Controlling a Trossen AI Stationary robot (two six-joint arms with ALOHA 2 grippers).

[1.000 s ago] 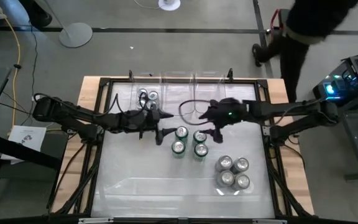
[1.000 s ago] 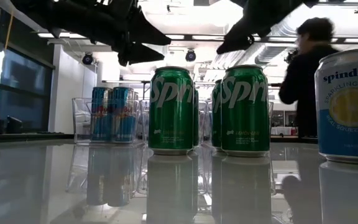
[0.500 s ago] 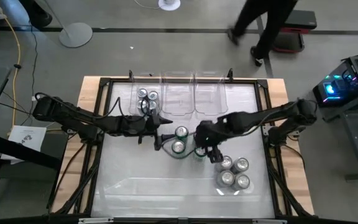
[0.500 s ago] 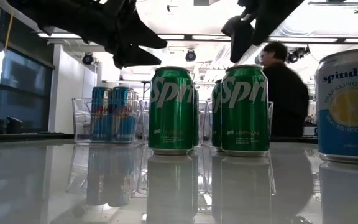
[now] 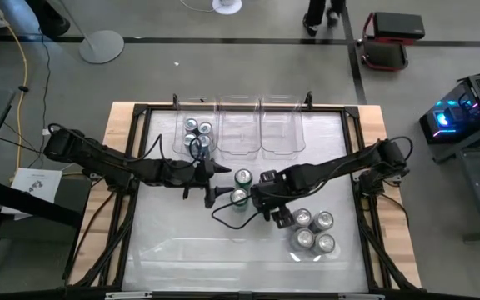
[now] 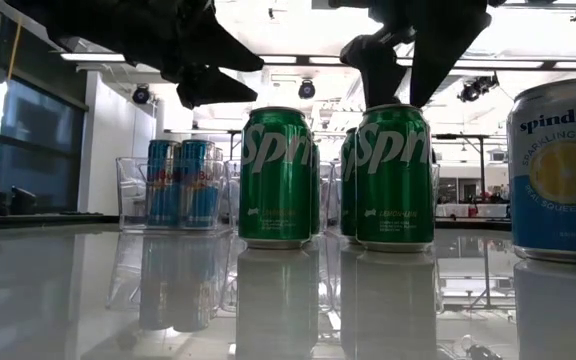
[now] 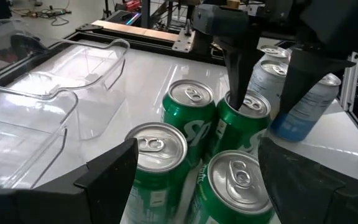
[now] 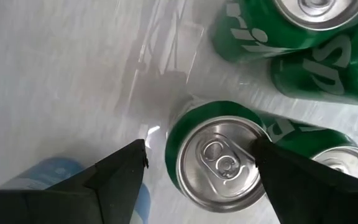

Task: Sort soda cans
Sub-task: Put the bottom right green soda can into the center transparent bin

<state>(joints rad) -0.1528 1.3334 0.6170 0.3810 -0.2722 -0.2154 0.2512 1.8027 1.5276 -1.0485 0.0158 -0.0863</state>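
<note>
Glossy white worktop [image 5: 223, 250] from above, with four round green cans [image 5: 242, 177] at mid-table, four silver cans [image 5: 311, 230] clustered nearer the front right, and blue cans [image 5: 197, 128] inside the leftmost of the clear plastic bins [image 5: 280, 133]. Left end effector [image 5: 213, 183] just beside the green group, fingers apart. Right end effector [image 5: 267, 204] over that group, swung in from the bins' side since a second ago.

Level with the worktop: smooth green can [image 6: 395, 178] directly under the right end effector [image 6: 403, 95], dark fingers spread at its rim, lower than before. Person gone from this view of the room behind.

Left wrist: ribbed silver lids with pull tabs, four together, between wide-spread dark fingers [image 7: 114, 180].

Right wrist: one green can's lid [image 8: 219, 155] centred between parted fingers [image 8: 120, 177], not clamped.
</note>
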